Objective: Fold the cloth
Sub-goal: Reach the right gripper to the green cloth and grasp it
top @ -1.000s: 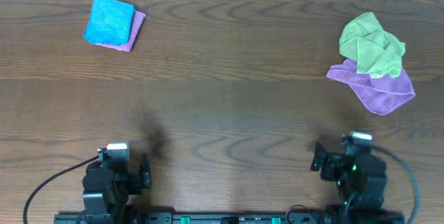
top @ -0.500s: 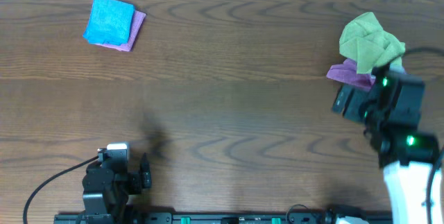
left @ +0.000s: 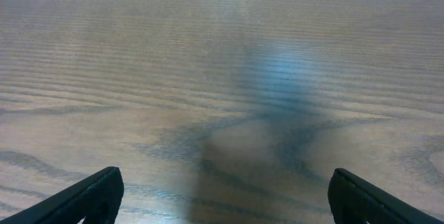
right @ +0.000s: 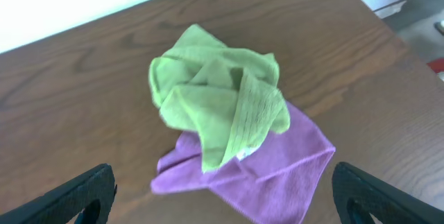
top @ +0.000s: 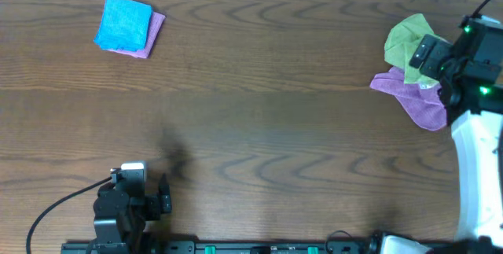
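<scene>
Right claw (right: 222, 171) spread wide, poised above crumpled cloth (right: 215, 102).

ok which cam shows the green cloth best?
Right wrist: the whole green cloth shows, crumpled on the purple cloth, nothing in front. Overhead shows it small and partly covered by the right arm. Left wrist shows only the table.
</scene>
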`<state>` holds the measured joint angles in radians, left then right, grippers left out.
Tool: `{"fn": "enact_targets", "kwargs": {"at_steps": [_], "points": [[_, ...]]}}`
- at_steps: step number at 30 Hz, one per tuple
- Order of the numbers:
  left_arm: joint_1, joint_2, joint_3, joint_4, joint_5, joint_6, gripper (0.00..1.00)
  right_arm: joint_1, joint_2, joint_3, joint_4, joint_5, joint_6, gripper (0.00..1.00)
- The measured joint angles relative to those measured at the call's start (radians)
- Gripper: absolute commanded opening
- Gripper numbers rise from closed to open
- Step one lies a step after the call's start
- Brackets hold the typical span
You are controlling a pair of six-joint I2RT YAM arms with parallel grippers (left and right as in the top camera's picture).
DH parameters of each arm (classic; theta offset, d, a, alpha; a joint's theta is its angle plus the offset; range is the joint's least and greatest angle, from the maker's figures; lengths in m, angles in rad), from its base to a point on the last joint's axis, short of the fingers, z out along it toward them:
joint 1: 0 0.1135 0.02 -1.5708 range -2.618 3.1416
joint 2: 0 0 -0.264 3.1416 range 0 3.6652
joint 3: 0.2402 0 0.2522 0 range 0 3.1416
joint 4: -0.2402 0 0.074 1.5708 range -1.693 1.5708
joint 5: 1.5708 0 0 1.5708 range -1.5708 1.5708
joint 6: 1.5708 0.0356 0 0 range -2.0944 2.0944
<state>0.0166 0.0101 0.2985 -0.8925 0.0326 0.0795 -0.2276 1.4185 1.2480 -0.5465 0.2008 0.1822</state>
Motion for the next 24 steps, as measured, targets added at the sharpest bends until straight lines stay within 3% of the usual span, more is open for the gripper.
{"fn": "enact_targets", "kwargs": {"at_steps": [13,18,24], "points": [[0.000,0.000,0.000,0.000,0.000,0.000,0.95,-0.076,0.256,0.000,0.182,0.008,-0.031,0.99],[0.000,0.000,0.000,0.000,0.000,0.000,0.95,-0.094,0.400,0.000,0.273,0.011,-0.019,0.89],[0.000,0.000,0.000,0.000,0.000,0.000,0.95,-0.095,0.475,0.000,0.325,-0.014,0.046,0.84]]}}
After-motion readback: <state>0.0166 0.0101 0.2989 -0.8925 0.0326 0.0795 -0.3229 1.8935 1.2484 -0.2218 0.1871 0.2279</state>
